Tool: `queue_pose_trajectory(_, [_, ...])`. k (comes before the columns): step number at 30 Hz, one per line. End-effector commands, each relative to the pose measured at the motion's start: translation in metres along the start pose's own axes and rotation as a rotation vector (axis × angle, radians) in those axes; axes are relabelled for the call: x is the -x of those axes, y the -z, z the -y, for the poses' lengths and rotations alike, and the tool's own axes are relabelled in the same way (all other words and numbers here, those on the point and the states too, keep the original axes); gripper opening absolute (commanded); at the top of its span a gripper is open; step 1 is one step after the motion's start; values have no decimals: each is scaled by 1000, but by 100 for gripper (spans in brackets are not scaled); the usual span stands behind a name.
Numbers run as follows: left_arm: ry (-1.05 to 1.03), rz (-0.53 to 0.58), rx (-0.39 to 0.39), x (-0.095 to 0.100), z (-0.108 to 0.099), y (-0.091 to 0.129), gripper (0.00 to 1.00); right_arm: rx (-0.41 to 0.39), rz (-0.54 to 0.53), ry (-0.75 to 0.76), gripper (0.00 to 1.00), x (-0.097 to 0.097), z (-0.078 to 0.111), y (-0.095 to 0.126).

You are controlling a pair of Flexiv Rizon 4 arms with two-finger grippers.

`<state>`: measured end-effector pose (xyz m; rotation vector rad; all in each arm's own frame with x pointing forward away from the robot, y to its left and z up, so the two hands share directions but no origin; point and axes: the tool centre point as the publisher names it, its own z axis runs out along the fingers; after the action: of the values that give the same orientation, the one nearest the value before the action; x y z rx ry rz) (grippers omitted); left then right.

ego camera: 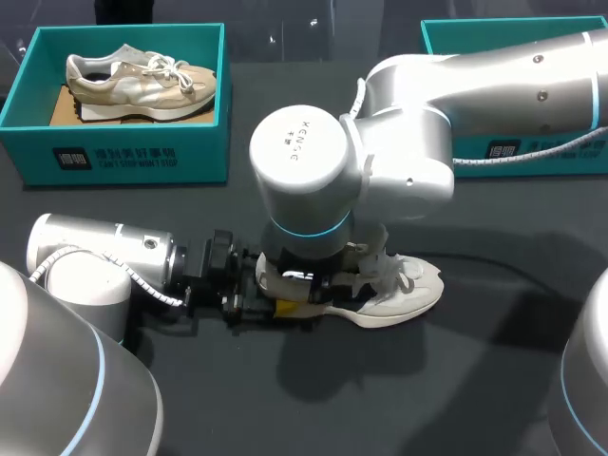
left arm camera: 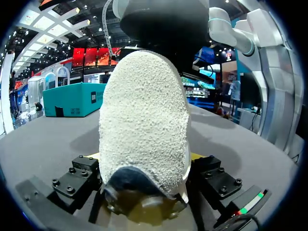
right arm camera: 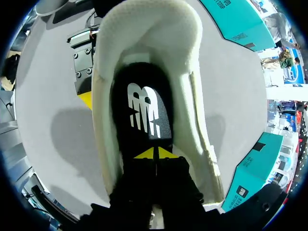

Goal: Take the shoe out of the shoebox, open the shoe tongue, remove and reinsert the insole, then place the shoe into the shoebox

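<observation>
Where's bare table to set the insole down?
Bare table in front of the white shoe, toward the near edge; more beyond its toe, this side of the second teal box. A narrow strip runs between the shoebox and the left arm. Crowded at the shoe's heel: left gripper and right arm meet there.

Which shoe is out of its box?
The white shoe lying on the black table in the middle. The other one, a beige shoe, sits inside the teal box at the back left.
</observation>
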<state>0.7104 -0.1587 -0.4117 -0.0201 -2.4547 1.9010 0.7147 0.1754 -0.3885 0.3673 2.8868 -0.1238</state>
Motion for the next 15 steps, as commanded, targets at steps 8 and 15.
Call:
queue_pose_trajectory(8, [0,0,1,1,-2,1,0,20,-18,6,40,9,10,-4])
queue_pose_trajectory(15, [0,0,1,1,-2,1,0,43,-72,39,42,10,3,-14])
